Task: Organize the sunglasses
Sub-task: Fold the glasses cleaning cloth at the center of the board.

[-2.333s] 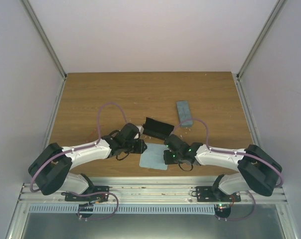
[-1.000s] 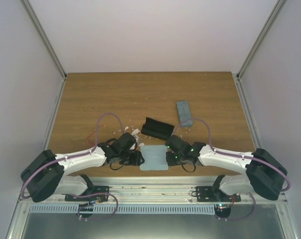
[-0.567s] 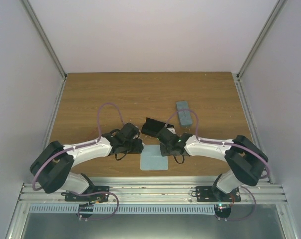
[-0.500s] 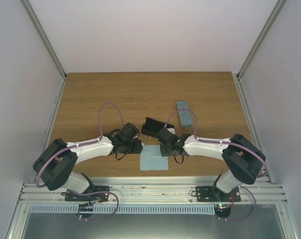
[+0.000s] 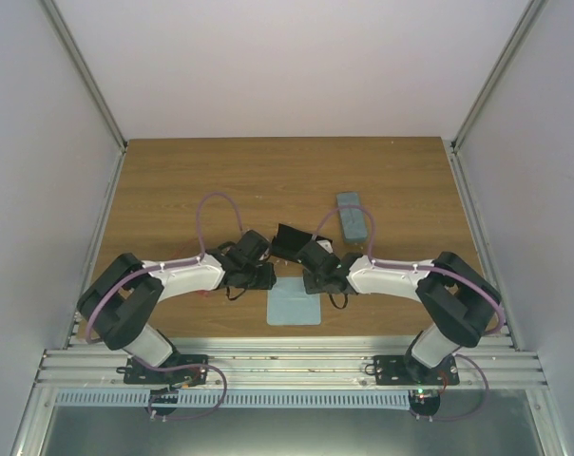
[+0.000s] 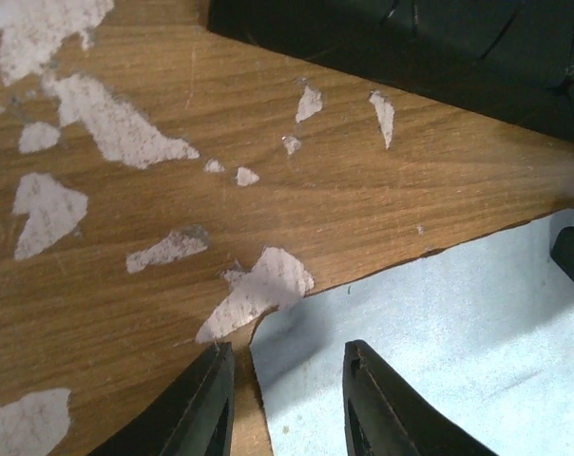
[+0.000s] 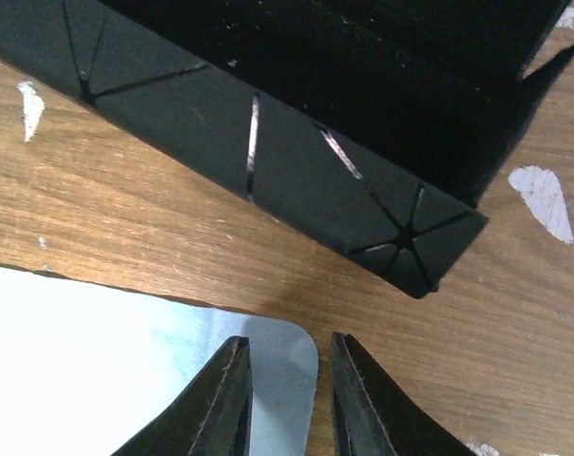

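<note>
The sunglasses are not in view. A light blue cloth (image 5: 295, 304) lies flat on the table in front of an open black folding case (image 5: 295, 241). My left gripper (image 5: 268, 277) is open, and in the left wrist view its fingers (image 6: 285, 353) straddle the far left corner of the cloth (image 6: 439, 370). My right gripper (image 5: 316, 281) is open, and in the right wrist view its fingers (image 7: 288, 342) straddle the far right corner of the cloth (image 7: 106, 366), just below the black case (image 7: 268, 109). Neither gripper holds anything.
A grey-blue oblong case (image 5: 352, 216) lies to the right of and behind the black case. The wooden table (image 5: 173, 190) has worn white patches (image 6: 116, 128) near the left gripper. The black case's edge (image 6: 411, 47) fills the top of the left wrist view.
Both grippers have moved from the cloth's sides back to its far corners. The right arm has swung left toward the black case. The cloth lies flat.
</note>
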`<control>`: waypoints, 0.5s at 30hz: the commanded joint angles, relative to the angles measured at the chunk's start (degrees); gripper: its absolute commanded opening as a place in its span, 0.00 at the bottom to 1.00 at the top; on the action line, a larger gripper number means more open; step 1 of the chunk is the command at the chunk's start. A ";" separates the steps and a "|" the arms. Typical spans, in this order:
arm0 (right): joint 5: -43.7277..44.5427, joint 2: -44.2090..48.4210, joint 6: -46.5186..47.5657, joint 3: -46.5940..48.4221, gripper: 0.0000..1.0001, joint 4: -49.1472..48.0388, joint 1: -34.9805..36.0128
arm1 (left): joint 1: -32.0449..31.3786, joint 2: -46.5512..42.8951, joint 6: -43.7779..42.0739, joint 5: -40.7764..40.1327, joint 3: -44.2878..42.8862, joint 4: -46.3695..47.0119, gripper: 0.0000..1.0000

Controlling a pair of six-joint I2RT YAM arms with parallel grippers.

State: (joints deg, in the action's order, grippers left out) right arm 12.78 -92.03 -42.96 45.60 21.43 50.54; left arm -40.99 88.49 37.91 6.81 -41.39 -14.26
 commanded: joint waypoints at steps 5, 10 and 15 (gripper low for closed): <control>-3.26 -1.58 1.15 -0.31 0.17 -1.81 -0.49 | 0.56 2.54 -0.74 1.11 -0.89 1.53 0.26; -4.14 -1.56 1.21 -0.82 0.11 -2.01 -0.51 | 0.56 2.65 -0.52 1.43 -0.51 1.52 0.21; -4.00 -1.48 1.13 -0.87 0.06 -2.09 -0.53 | 0.56 2.82 -0.47 1.44 -0.49 1.78 0.16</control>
State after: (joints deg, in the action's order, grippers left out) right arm 9.54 -92.38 -41.85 45.60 19.20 50.35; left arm -40.75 90.15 37.89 7.99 -42.02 -12.99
